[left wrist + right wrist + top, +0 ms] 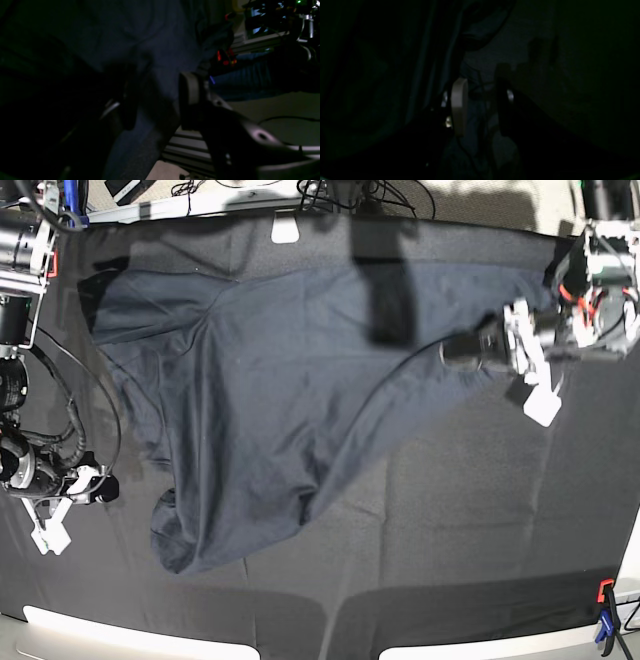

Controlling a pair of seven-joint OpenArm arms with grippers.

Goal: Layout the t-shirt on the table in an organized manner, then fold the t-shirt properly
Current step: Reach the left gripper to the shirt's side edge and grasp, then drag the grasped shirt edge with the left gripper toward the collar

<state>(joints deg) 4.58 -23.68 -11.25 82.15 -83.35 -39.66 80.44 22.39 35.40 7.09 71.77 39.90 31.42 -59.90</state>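
T-shirt (260,410) lies spread, rumpled, across table (470,540).

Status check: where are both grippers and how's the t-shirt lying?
Left gripper open at t-shirt's edge, nothing held. Right gripper open, off the cloth. T-shirt spread but skewed, lower end bunched. Table otherwise unobstructed.

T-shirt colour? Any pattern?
The t-shirt is plain dark navy-charcoal, no pattern; clearest in the base view.

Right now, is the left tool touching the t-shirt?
Cannot tell. In the base view the left tool sits at the t-shirt's edge; its wrist view is too dark to show contact or gap.
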